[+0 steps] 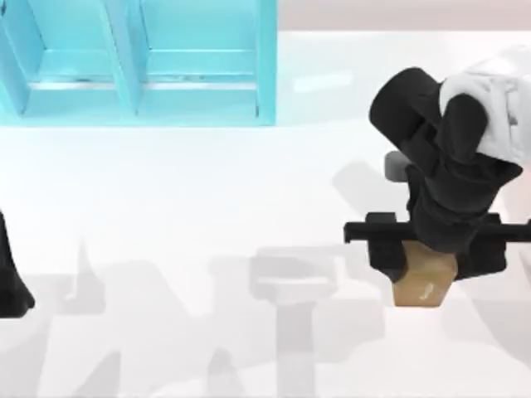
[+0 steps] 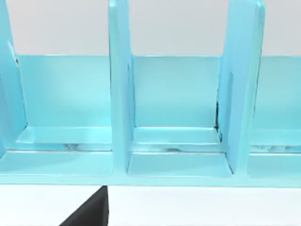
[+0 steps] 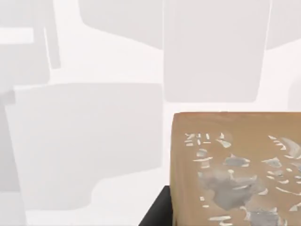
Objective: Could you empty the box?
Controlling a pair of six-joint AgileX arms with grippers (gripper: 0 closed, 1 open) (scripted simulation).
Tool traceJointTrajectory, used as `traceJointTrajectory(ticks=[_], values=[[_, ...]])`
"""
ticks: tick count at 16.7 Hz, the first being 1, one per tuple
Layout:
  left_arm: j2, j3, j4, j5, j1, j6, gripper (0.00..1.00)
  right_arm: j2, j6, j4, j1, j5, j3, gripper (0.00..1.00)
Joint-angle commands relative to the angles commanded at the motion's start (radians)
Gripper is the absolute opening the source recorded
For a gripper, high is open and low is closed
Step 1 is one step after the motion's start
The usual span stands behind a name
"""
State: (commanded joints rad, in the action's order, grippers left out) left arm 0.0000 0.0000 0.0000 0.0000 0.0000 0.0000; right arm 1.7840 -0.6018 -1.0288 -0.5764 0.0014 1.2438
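Note:
The box [image 1: 124,58] is light blue with upright dividers and stands at the table's back left; the compartments I can see in the left wrist view [image 2: 120,94] hold nothing. Over the table's right side, my right gripper [image 1: 427,267] is shut on a tan block [image 1: 423,283], which pokes out below the black jaws. Close up in the right wrist view, the tan block [image 3: 235,169] has a worn, pale-flecked face and hangs above the white table. My left gripper [image 1: 12,282] is parked at the left edge.
The white tabletop [image 1: 207,215] stretches between the box and the right arm, crossed by grey shadows of the arms. A small grey object [image 1: 396,165] shows beside the right arm.

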Motion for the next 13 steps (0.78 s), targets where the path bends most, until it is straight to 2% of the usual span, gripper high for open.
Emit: traceJointTrajectory(ticks=[6,13], values=[[0.0,0.0,0.0,0.0,0.0,0.0,1.0,-0.001,-0.012,0.007,-0.007,-0.002,-0.006,0.0],[0.0,0.0,0.0,0.0,0.0,0.0,1.0,0.066,-0.014,0.179,-0.013,0.0,-0.112,0.0]])
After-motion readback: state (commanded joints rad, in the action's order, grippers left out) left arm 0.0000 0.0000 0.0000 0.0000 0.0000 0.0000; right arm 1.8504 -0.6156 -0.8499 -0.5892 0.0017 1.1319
